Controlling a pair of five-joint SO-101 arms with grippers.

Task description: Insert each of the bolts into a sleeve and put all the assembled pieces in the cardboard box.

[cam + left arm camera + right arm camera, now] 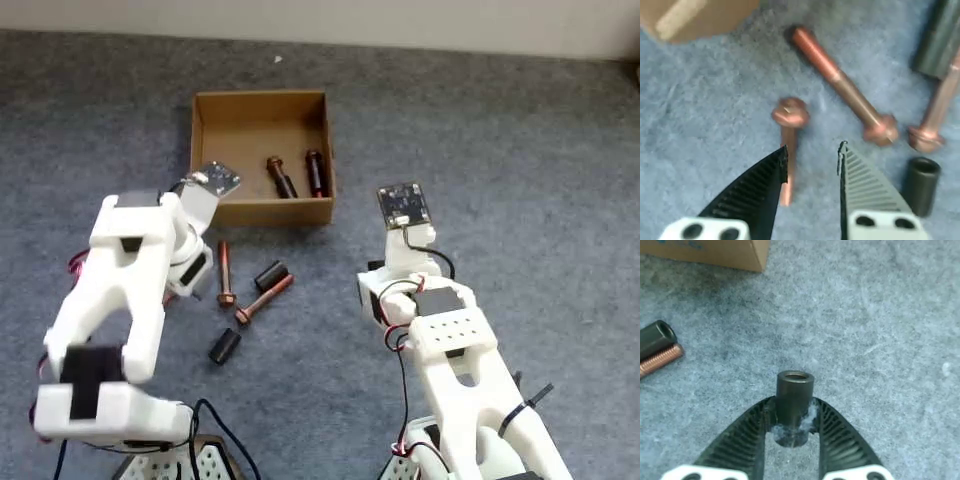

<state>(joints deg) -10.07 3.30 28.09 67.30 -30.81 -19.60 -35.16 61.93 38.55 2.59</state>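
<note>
1. A dark sleeve (795,390) was held upright above the grey carpeted surface (890,340). The right claw (793,409) was clenched on its lower half, and its open end faced up.
2. The left claw (812,152) hung released over a copper bolt (789,145). The shaft ran alongside the black finger (760,185), with the head pointing away from the claw (whether finger and shaft touched could not be told).
3. A second bolt (840,87) and a third bolt (935,115) lay loose on the surface nearby, their heads close together.
4. A short sleeve (922,182) lay just beside the third bolt's head. Another, the far sleeve (940,40), lay next to that bolt's shaft.
5. The cardboard box (260,212) sat just beyond the loose parts. It held the first assembled piece (281,178) and the second assembled piece (316,172), which lay side by side near the right wall.
6. In the high view the right arm stood well apart from the loose bolts, off toward the box's right corner.
</note>
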